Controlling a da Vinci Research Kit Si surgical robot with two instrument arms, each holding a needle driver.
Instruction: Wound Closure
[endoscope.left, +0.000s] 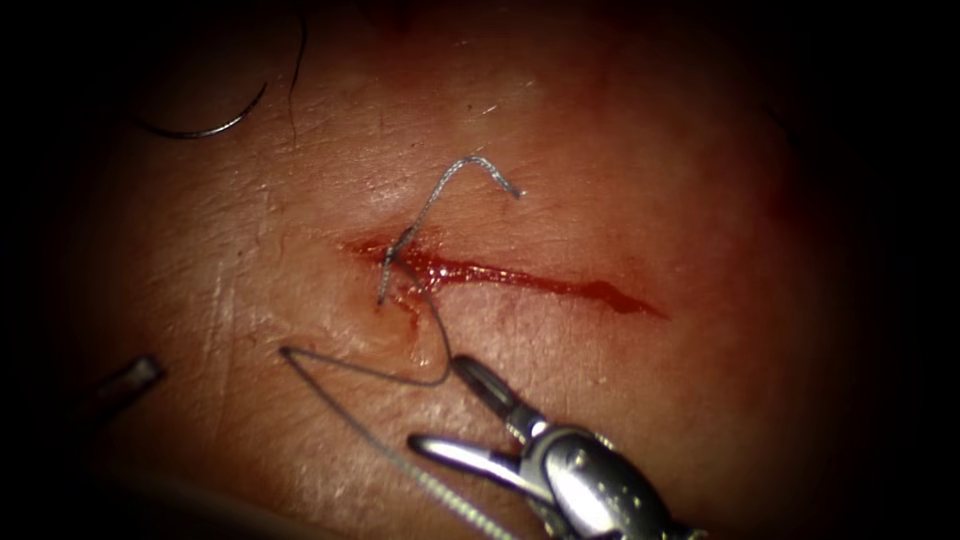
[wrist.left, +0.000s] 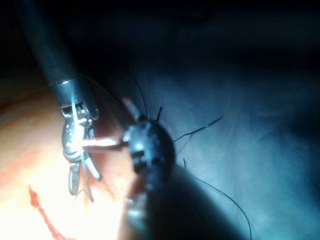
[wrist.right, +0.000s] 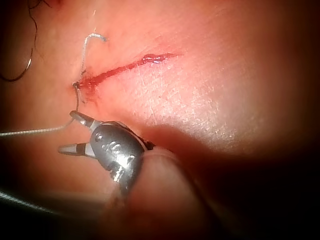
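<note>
Here right tool fingers wide apart, holding nothing, upper tip beside thread; left tool fingers unclear.

The tissue carries everything here. Its cut runs from the centre toward 3 o'clock, with red fluid lying along it. Thread rises from the cut's left end in a pale hooked tail toward 12 o'clock, and a darker strand lies on the skin toward 7 o'clock. The curved needle lies at 10 o'clock, well apart from the cut.
</note>
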